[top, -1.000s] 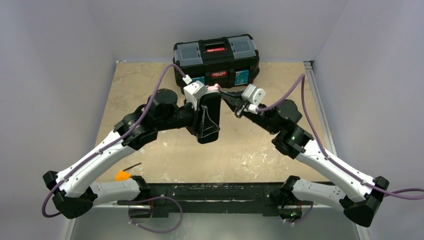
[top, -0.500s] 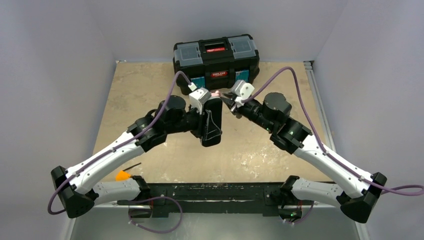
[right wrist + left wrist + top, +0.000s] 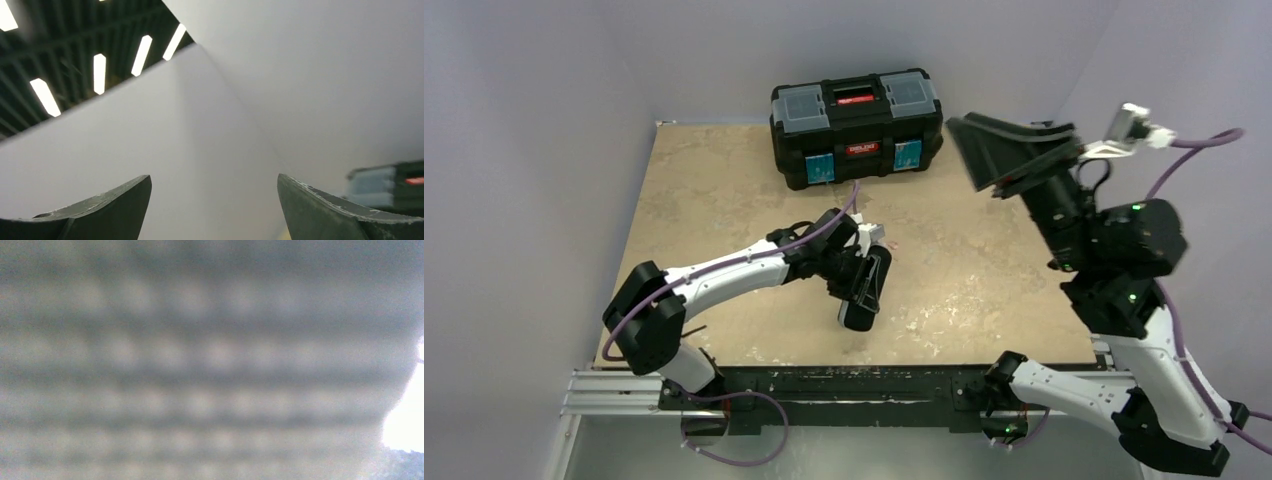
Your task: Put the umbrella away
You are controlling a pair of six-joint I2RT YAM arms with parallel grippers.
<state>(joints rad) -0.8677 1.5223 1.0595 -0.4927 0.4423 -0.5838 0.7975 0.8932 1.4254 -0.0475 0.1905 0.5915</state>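
**Case in the left grip, umbrella out of sight**

Nearest the arm bases, the left gripper reaches low over the table, a beige slab mottled like worn stone. At its tip is a dark oblong case with rounded corners, tilted and seemingly clear of the surface. The jaws appear clamped on its sides, though their tips are hidden. The left wrist view confirms only closeness: a blurred grey weave of rows and bumps fills it, with a pale glare at the right edge.

The umbrella cannot be picked out in any view. No pink fabric, black ribs or strap lies on the table. My guess is that it is hidden in or behind the case, but I cannot tell.

Further off and high, the right gripper points at the plain walls. Its matte black, scuffed fingers are spread wide with nothing between them.

At the far edge stands a black toolbox, boxy hard plastic with two translucent grey lid compartments, a red-marked handle and its lid down.

Judging by this, the folding looks done. What seems left is stowing the case, perhaps in the toolbox, which would first need opening.
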